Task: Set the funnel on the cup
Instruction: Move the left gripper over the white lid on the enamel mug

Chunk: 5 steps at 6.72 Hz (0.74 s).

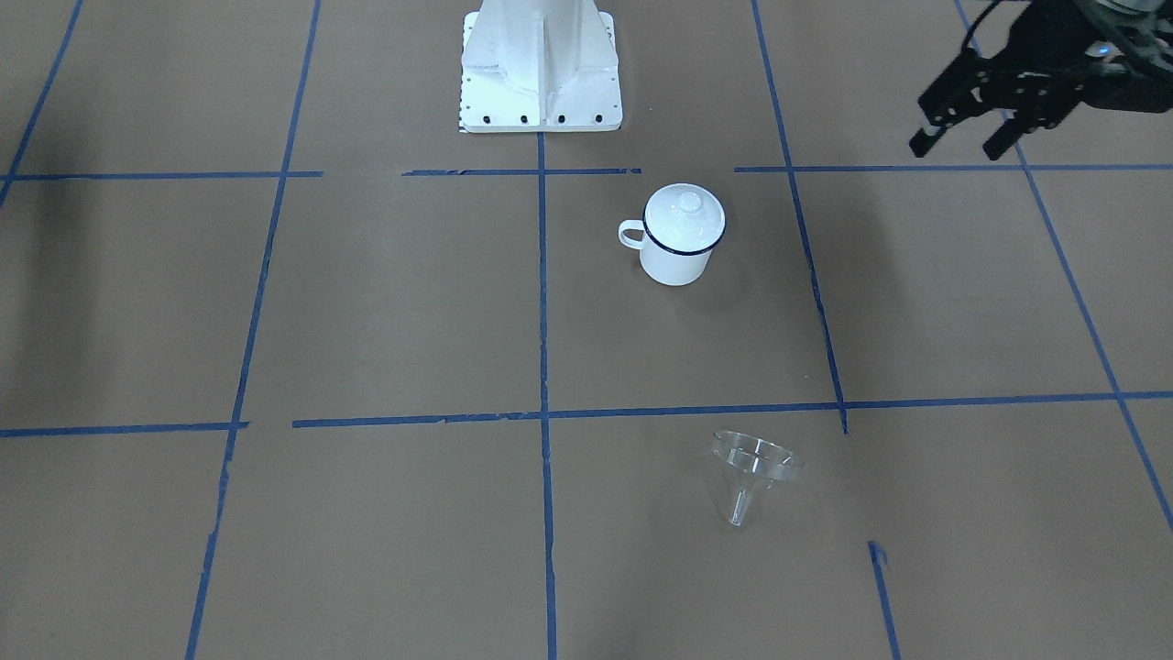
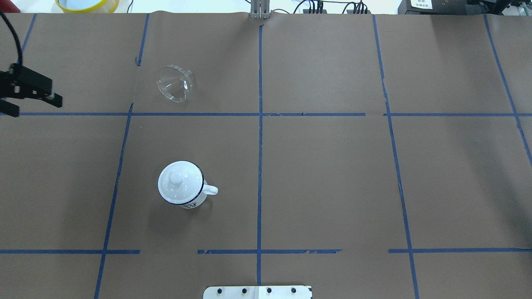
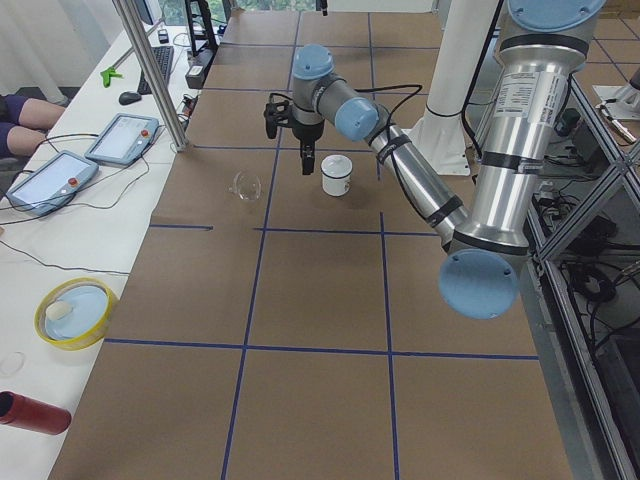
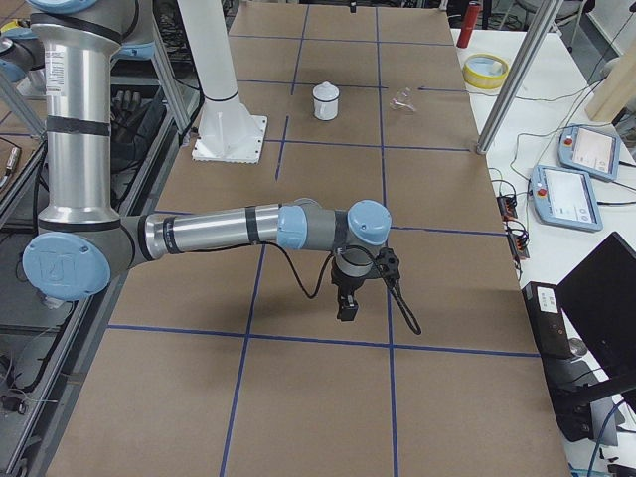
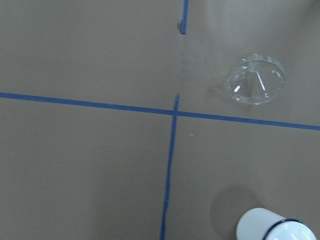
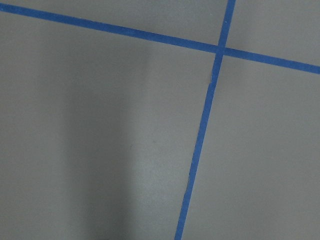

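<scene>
The clear funnel [image 1: 756,467] lies on its side on the brown table paper; it also shows in the overhead view [image 2: 174,83] and the left wrist view [image 5: 255,79]. The white enamel cup [image 1: 676,264] with a dark blue rim stands upright, nearer the robot base, with a domed white lid [image 1: 685,218] with a knob on top of it [image 2: 178,182]. My left gripper [image 1: 958,145] is open and empty, in the air well off to the side of both [image 2: 36,106]. My right gripper [image 4: 348,303] shows only in the exterior right view, far from both things; I cannot tell its state.
The white robot base plate [image 1: 541,82] stands at the table's near edge behind the cup. A yellow bowl [image 2: 87,4], a red bottle [image 3: 35,412], teach pendants [image 3: 125,135] and a metal post [image 3: 150,70] are beyond the far edge. Blue tape lines grid the paper.
</scene>
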Each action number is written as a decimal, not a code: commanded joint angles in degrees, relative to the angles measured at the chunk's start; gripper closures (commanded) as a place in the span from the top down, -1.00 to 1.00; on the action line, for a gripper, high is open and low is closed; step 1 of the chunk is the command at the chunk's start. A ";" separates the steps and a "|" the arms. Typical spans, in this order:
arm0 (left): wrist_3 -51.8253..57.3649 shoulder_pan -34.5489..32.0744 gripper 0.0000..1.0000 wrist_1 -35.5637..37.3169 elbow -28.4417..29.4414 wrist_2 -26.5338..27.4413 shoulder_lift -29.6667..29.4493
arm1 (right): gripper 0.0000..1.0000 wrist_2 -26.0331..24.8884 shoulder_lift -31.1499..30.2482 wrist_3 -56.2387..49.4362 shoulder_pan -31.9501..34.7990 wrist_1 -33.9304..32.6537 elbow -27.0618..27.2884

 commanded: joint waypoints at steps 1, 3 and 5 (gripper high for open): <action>-12.72 11.51 1.00 0.86 -1.47 7.28 -5.75 | 1.00 0.00 -0.03 0.00 0.00 0.00 0.03; -14.96 19.25 1.00 12.04 -0.68 13.87 -14.34 | 1.00 0.00 0.06 0.00 0.00 0.00 0.03; -14.88 24.10 1.00 16.25 6.15 19.24 -20.71 | 1.00 0.00 -0.03 0.00 0.00 0.00 -0.06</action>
